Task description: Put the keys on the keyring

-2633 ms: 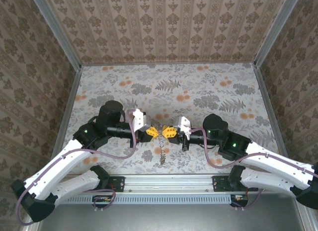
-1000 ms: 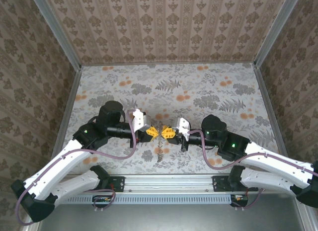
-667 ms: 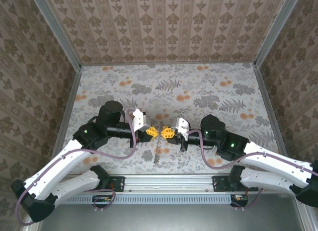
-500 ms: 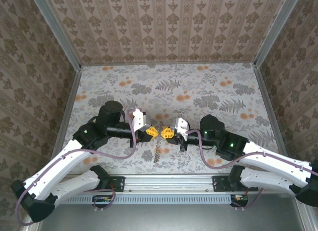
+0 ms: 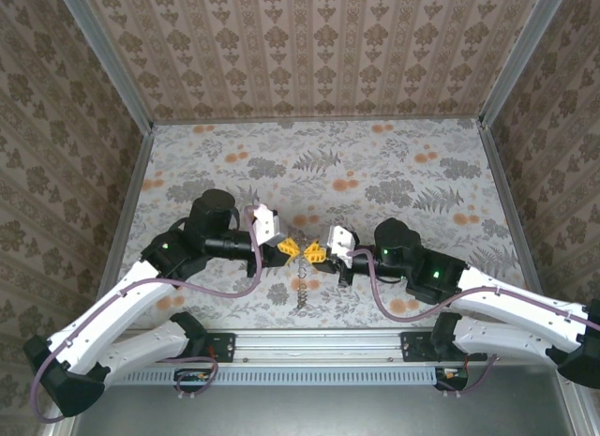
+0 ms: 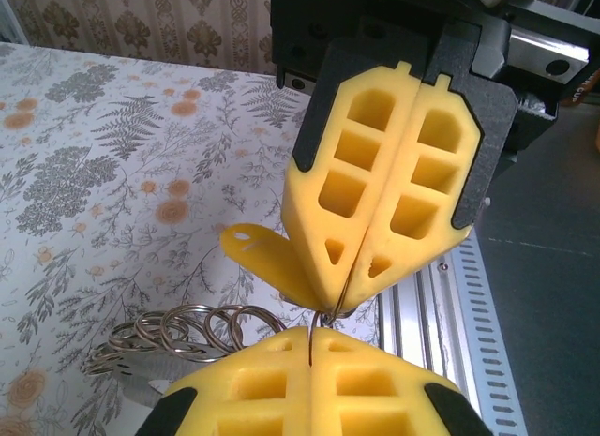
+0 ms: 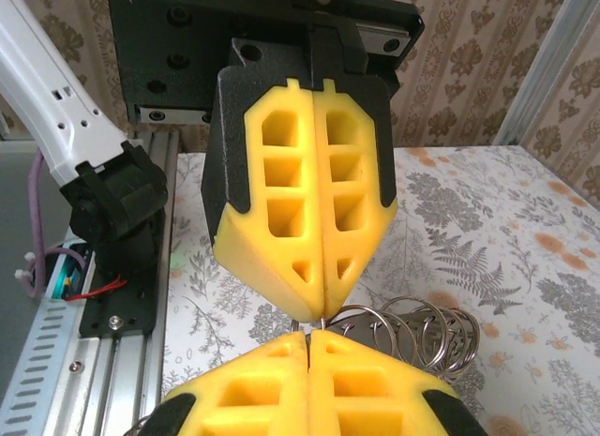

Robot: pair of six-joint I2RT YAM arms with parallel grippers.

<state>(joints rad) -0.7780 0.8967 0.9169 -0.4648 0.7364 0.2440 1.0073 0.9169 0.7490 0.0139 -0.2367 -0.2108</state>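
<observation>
Count: 2 arms, 2 grippers, 1 keyring, 1 bunch of keys, 1 yellow tab.

Nearest, top view: the keys (image 5: 302,292) run as a short silvery string from under the pinch point back toward the aluminium rail (image 5: 319,343) at the near edge. Can't tell if they rest on the table or dangle. In the wrist views they read as overlapping thin silver wire loops, at least four, bunched like a loose coil. Flat silver blade shapes show beneath the loops.

Next, mid-table: left gripper (image 5: 292,249) and right gripper (image 5: 315,252) are tip to tip, nearly touching. Both are clenched, yellow pads flush together. The keyring (image 6: 310,342) shows as a single thin dark wire bridging the gap. One end goes into the left gripper's pad seam, the other into the right gripper's tip, so both are nipping the keyring. Just a short bit is exposed, so its loop shape isn't visible.

A pale yellow tab (image 6: 251,251) with a small hole sticks out beside the right gripper's tip. Can't tell what it belongs to.

Beyond: floral table (image 5: 375,164), patterned walls (image 5: 309,52).
</observation>
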